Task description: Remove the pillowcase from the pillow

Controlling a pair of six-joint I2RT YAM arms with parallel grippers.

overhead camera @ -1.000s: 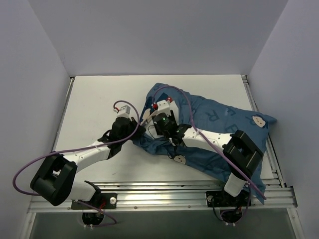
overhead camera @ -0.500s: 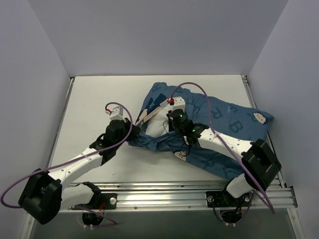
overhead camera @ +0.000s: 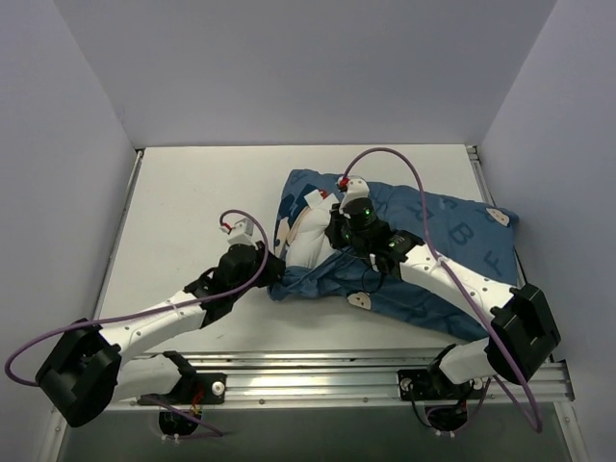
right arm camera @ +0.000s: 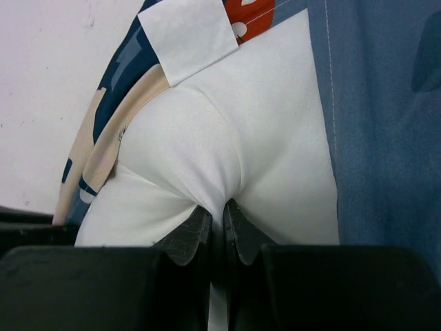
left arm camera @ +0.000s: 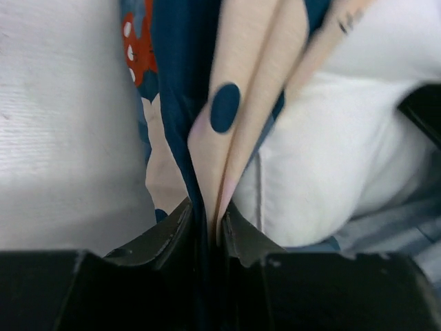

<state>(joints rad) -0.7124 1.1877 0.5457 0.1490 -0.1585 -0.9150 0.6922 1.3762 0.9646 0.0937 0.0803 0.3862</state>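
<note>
At the open mouth of the pillowcase (overhead camera: 438, 231), the left gripper (left arm camera: 209, 219) has its fingers pressed together on the folded hem, dark blue outside and cream within. From the wrist view it seems to hold both layers, though I cannot be sure. The right gripper (right arm camera: 217, 219) pinches a tuck of the pillow (right arm camera: 200, 145) itself, and the white cloth creases sharply into the narrow gap between its jaws. Just beyond that pinch, a white label (right arm camera: 186, 31) lies on the pillow's exposed end next to the printed red bow. Compared with a second ago, the overhead view shows a larger white bulge at the opening. The left arm has drawn the hem slightly toward the near side, and the right wrist has shifted toward the back of the table (overhead camera: 192, 192). This suggests the cover has begun to peel back and extraction is under way, but only the end of the pillow is bare. Most of it is still sheathed in blue fabric stretching to the right edge, so the two grips will probably need to keep working in opposite directions.
</note>
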